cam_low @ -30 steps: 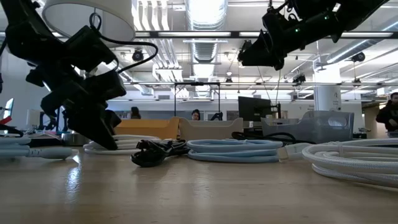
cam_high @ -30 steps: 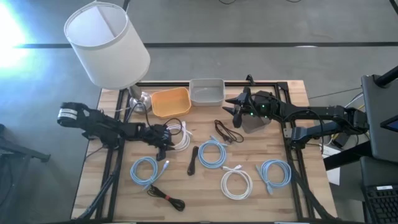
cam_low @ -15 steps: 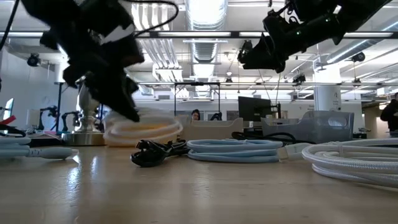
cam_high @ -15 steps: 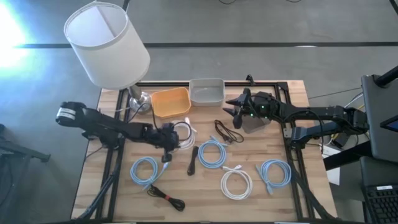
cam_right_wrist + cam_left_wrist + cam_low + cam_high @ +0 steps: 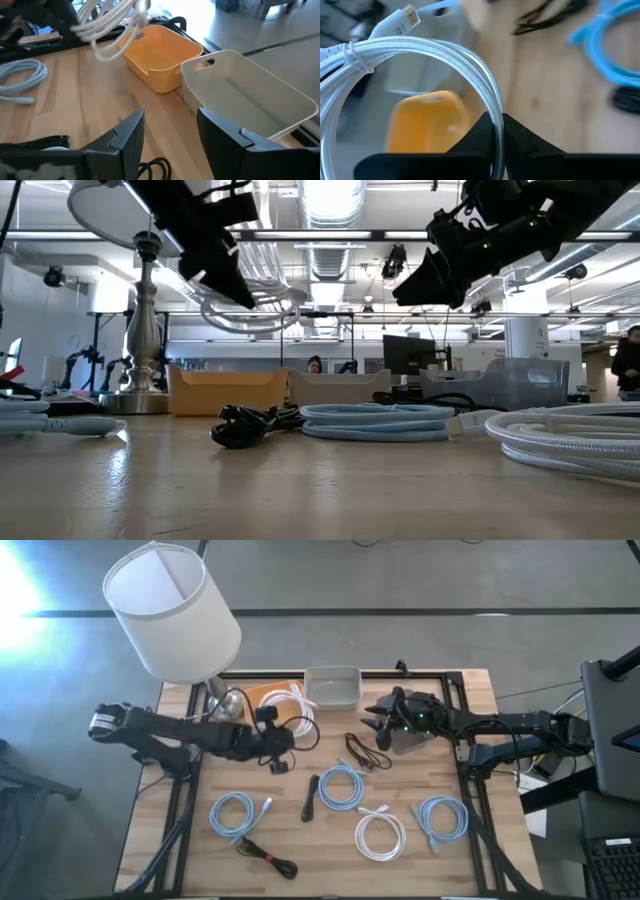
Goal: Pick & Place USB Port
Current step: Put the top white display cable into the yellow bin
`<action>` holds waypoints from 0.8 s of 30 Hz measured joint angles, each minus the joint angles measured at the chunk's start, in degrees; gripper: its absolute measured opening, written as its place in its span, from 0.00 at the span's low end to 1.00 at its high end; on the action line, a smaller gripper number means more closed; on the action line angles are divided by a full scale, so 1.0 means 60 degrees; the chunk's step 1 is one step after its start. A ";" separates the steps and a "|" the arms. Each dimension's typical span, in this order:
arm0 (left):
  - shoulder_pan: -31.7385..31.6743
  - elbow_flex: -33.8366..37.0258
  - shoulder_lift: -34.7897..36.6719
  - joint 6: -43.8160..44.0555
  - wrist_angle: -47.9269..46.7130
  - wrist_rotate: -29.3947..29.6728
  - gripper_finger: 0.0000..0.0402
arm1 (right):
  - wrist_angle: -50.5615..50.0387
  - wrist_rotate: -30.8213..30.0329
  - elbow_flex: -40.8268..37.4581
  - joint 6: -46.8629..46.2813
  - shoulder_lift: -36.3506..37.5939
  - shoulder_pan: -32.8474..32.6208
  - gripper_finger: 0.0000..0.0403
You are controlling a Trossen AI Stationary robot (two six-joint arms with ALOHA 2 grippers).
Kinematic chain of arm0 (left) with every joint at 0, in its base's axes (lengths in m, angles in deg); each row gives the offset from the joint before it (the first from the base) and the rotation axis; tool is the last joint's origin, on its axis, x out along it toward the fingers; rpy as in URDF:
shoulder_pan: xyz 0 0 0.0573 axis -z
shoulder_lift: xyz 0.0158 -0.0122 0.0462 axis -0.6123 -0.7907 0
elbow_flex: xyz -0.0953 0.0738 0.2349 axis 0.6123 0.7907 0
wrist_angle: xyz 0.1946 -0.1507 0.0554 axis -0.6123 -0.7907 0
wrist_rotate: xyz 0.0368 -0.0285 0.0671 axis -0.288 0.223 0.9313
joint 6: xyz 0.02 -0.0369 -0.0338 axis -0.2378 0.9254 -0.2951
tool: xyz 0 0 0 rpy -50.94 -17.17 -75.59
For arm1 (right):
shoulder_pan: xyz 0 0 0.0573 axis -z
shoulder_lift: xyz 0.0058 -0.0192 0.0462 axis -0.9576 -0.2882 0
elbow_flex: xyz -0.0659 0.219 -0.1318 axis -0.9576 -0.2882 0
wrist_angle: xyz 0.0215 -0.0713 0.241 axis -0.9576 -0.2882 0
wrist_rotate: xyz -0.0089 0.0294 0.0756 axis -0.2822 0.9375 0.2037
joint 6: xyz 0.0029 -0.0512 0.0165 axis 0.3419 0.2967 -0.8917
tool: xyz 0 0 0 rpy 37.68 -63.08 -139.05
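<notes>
My left gripper point(image 5: 276, 730) is shut on a white coiled USB cable point(image 5: 295, 703) and holds it in the air over the orange bin point(image 5: 258, 698). The left wrist view shows the coil point(image 5: 420, 55), its gold plug point(image 5: 410, 17) and the bin point(image 5: 427, 120) below. In the low view the coil point(image 5: 250, 310) hangs well above the table. My right gripper point(image 5: 381, 727) hovers open right of the grey bin point(image 5: 332, 687), touching nothing. Its wrist view shows both bins point(image 5: 160, 55), point(image 5: 250, 100). My left gripper pinches the white cable's bundled strands point(image 5: 494, 112) between its two fingers, lying across the strands at one side of the loop. The coil is lifted clear of the table and stands out beyond the fingertips over the orange bin, keeping its round shape.
A lamp with a white shade point(image 5: 170, 610) stands at the far left corner. Blue coils point(image 5: 232, 813), point(image 5: 343, 787), point(image 5: 443, 818), a white coil point(image 5: 381, 834) and black cables point(image 5: 365, 753), point(image 5: 268, 858) lie over the table's near half.
My left gripper has risen and moved toward the table's far edge, carrying the white coil. The coil lay on the table left of centre, then came up clear, and now hangs over the orange bin. The right arm has barely moved.
</notes>
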 joint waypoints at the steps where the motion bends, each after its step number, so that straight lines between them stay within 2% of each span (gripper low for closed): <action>1: -0.0144 -0.0010 0.0000 -0.0031 -0.0018 0.0136 0.07 | 0.0011 0.0000 0.0000 0.0000 0.0000 -0.0001 0.44; 9: -0.1547 0.0530 -0.0200 -0.0242 0.0069 0.0324 0.06 | 0.0014 0.0000 0.0000 0.0000 0.0000 -0.0001 0.44; 16: -0.2457 0.1620 -0.0429 -0.1238 0.1639 0.0695 0.08 | 0.0015 0.0000 0.0004 0.0001 0.0000 0.0000 0.44; 20: -0.2795 0.2264 -0.0504 -0.1539 0.2822 0.0693 0.08 | 0.0016 0.0000 0.0004 0.0004 0.0000 -0.0001 0.44; 24: -0.2970 0.2639 -0.0608 -0.1499 0.3362 0.0615 0.09 | 0.0019 0.0000 0.0004 0.0004 0.0000 0.0000 0.44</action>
